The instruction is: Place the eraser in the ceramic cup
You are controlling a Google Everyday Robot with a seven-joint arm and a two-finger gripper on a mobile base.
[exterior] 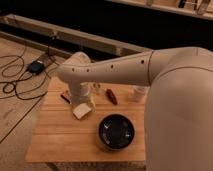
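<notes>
At table's left rear edge, eraser (65,96) lies flat, below gripper (81,101) and to its left. Gripper hangs well above the table, near beige block (83,111), jaws apart, nothing visibly held. Best approach, I judge: shift toward eraser, close across its slim width, avoid the block. Ceramic cup (139,93) well apart, interior hidden. Black bowl (116,132) looks empty.

The bowl (116,132) is black, the ceramic cup (139,92) white, the eraser (65,97) dark, the arm (115,70) cream.

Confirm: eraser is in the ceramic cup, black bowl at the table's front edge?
No: the eraser lies on the table, left of the raised gripper, apart from the ceramic cup. The black bowl is at the front. Camera view.
</notes>
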